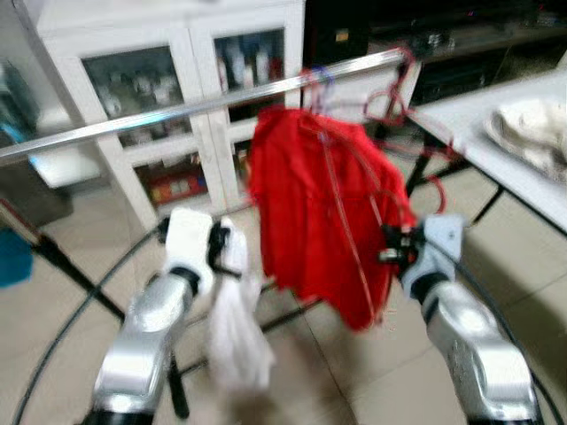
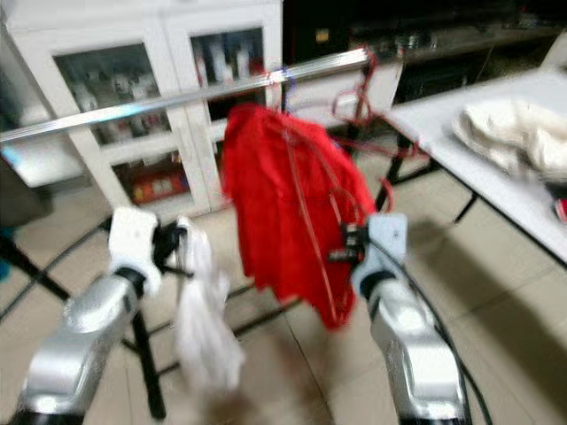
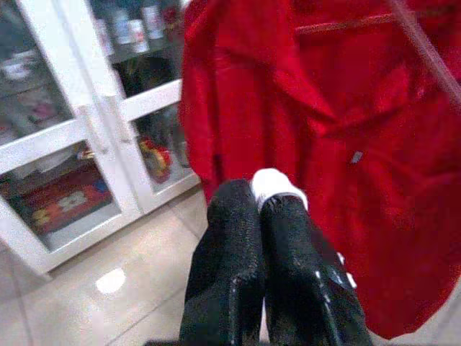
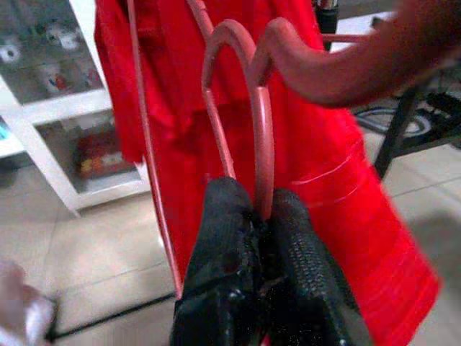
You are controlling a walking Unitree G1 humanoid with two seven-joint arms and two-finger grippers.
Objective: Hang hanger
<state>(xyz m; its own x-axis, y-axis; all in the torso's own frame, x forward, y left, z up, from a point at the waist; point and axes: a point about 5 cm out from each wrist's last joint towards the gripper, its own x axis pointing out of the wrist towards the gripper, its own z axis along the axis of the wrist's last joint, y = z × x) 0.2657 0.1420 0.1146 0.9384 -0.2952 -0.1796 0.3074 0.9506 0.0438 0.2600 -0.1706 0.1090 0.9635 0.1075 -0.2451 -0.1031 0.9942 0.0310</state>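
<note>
Nearest, the left gripper (image 1: 232, 252) pinches a limp white cloth (image 1: 235, 341) hanging below it, while to the right the right gripper (image 4: 259, 216) clamps a thin red wire hanger (image 4: 241, 108) against the red shirt (image 1: 319, 221) draped from the far silver rail (image 1: 177, 111).

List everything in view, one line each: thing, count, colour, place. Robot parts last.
Rail: one, silver, across the upper scene.
Garment: one, red, hanging from the rail.
Hangers: several, red and blue, on the rail, with a red one in the right gripper, before the garment.
Cloth: one, white, dangling from the left gripper.
Cabinet: one, white, glass-doored, behind the rail.
Table: one, white, at right, pale fabric on it.
Left gripper: black, shut on cloth.
Right gripper: black, shut on hanger.
</note>
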